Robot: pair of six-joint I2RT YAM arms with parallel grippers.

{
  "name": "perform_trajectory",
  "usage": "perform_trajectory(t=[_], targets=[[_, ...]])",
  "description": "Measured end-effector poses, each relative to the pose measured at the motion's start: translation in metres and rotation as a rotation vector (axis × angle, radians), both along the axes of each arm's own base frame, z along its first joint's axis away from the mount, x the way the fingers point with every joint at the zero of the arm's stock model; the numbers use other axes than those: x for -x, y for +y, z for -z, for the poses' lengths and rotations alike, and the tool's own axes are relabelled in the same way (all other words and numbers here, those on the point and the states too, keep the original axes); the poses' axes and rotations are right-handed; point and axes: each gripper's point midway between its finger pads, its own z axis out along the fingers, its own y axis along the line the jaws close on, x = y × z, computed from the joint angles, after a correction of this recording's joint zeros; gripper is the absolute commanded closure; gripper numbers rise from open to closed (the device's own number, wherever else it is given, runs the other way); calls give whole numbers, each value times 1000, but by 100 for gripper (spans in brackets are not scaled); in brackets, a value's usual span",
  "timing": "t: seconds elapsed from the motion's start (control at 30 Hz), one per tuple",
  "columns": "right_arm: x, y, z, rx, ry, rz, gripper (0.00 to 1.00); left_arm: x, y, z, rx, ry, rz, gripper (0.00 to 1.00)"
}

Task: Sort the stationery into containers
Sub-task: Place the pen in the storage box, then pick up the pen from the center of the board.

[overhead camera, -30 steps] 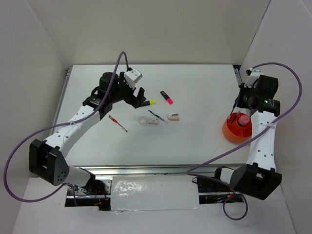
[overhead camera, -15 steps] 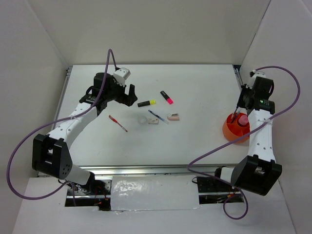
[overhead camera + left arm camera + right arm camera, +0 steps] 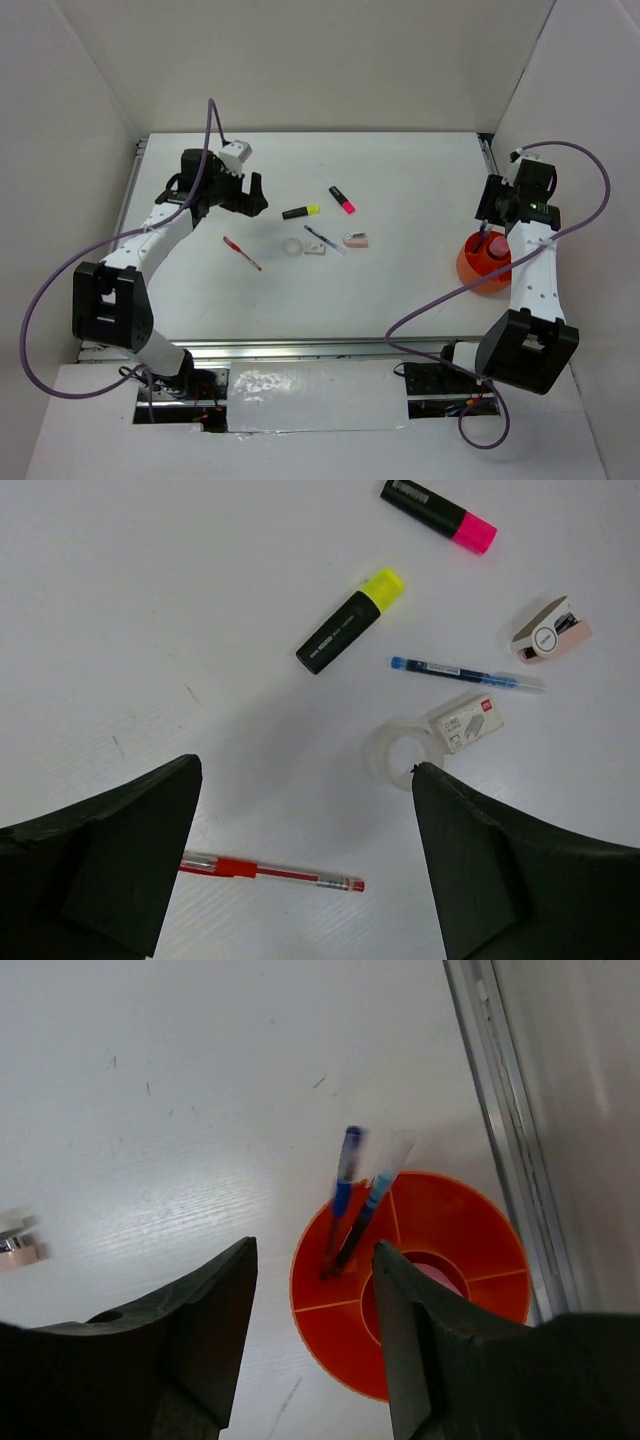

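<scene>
**Top external view.** The left pincer [image 3: 252,195] hangs over the far-left part of the worktop [image 3: 400,165], jaws wide apart and holding nothing. Loose stationery lies to its right or below it in the picture:
- a yellow-capped highlighter [image 3: 300,211]
- a pink-capped highlighter [image 3: 343,200]
- a red pen [image 3: 242,253]
- a blue pen [image 3: 323,239]
- a clear tape ring [image 3: 293,246]
- a whitish-pink eraser [image 3: 355,240]

The orange cup [image 3: 478,272] stands near the right edge, with the right pincer [image 3: 488,226] just above it.

**Left wrist view.** The left pincer [image 3: 305,770] is spread wide, with bare worktop between its fingers. The red pen [image 3: 270,872] lies nearest, just below the gap. The tape ring [image 3: 400,752] touches a small boxed eraser [image 3: 465,723] near the right finger. The yellow-capped highlighter [image 3: 350,620] lies farther ahead.

**Right wrist view.** The right pincer [image 3: 315,1260] is open and carries nothing. Below it the orange cup [image 3: 345,1350] is divided by ribs. Two blue-tipped pens [image 3: 345,1195] stand leaning in its left compartment, and something pink [image 3: 440,1278], probably a tube, shows in the centre well.

**Assessment.** Sorting is partly done, with seven pieces not yet in the cup. The step in hand appears to be the left arm choosing its next pickup. The next move calls for centring over one piece, likely the red pen or the yellow-capped highlighter, then turning the jaws across its length and descending. The flat, thin pen will need fingertips right down on the worktop.
</scene>
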Motion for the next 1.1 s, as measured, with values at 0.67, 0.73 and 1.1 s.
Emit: perform_trajectory(t=[0.67, 0.73, 1.1], targets=[[-5, 43, -62, -113, -149, -175, 43, 42, 14, 88, -555, 19, 1056, 41], [-3, 46, -59, -124, -137, -185, 44, 69, 12, 113, -582, 71, 1140, 38], [2, 53, -54, -140, -105, -217, 44, 80, 0, 147, -690, 114, 1271, 34]])
